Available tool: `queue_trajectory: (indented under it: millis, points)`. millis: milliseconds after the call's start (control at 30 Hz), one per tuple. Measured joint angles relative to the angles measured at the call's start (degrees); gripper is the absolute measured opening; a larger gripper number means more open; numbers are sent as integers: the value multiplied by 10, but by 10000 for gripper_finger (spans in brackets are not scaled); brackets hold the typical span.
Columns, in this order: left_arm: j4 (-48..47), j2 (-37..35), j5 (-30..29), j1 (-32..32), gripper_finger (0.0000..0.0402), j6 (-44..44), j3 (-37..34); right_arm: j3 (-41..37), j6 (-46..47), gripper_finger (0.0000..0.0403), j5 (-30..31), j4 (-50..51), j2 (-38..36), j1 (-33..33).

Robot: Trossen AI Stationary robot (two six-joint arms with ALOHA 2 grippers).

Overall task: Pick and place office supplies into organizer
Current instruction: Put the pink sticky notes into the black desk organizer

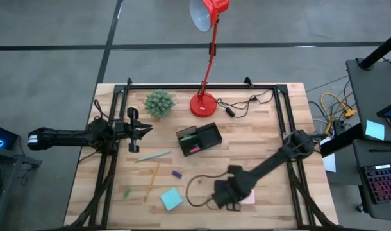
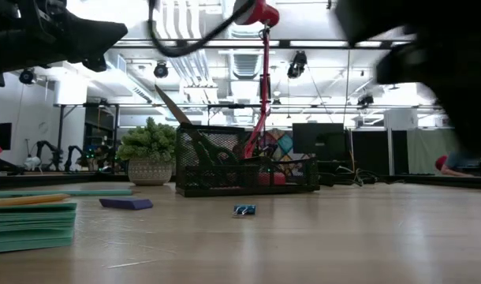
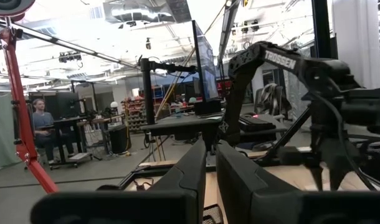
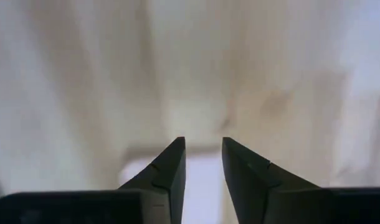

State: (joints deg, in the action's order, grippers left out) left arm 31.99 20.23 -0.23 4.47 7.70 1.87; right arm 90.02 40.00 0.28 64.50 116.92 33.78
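Observation:
My right gripper point(image 1: 224, 196) is near the table's front edge, fingers pointing down point(image 4: 202, 144) with a narrow gap between the tips and nothing in it. It is raised above a pale pink sticky pad point(image 1: 248, 199), which lies flat and is half hidden under it. My left gripper point(image 1: 148, 129) waits shut at the left, raised. The black organizer point(image 1: 199, 139) stands mid-table and holds green scissors. A blue-green pad point(image 1: 171, 199), a purple eraser point(image 1: 177, 174), a yellow pencil point(image 1: 150, 183) and a pale green pen point(image 1: 152, 156) lie flat on the wood.
A red desk lamp's base point(image 1: 203, 104) and a small green plant point(image 1: 159, 102) stand behind the organizer. A black cable point(image 1: 243, 106) lies at the back. A small green item point(image 1: 126, 192) lies front left. A small blue item point(image 2: 244, 210) lies before the organizer.

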Motion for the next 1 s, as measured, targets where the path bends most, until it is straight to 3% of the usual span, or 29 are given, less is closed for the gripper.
queue_trajectory:
  millis: [133, 333, 533, 733, 1000]
  points:
    - [0, 0, 0, 0, 22, 0, 0, 0, 65, 94, -38, 4, -6, 39]
    - [0, 0, 0, 0, 22, 0, 0, 0, 174, 97, -36, 13, -26, 92]
    - [0, 0, 0, 0, 22, 0, 0, 0, 195, 98, 20, 11, -25, 148]
    - [1, 0, 0, 0, 22, 0, 0, -1, 198, 98, 72, 3, -24, 157]
    - [1, 0, 0, 0, 22, 0, 0, -19, 180, 127, 73, -28, -24, 157]
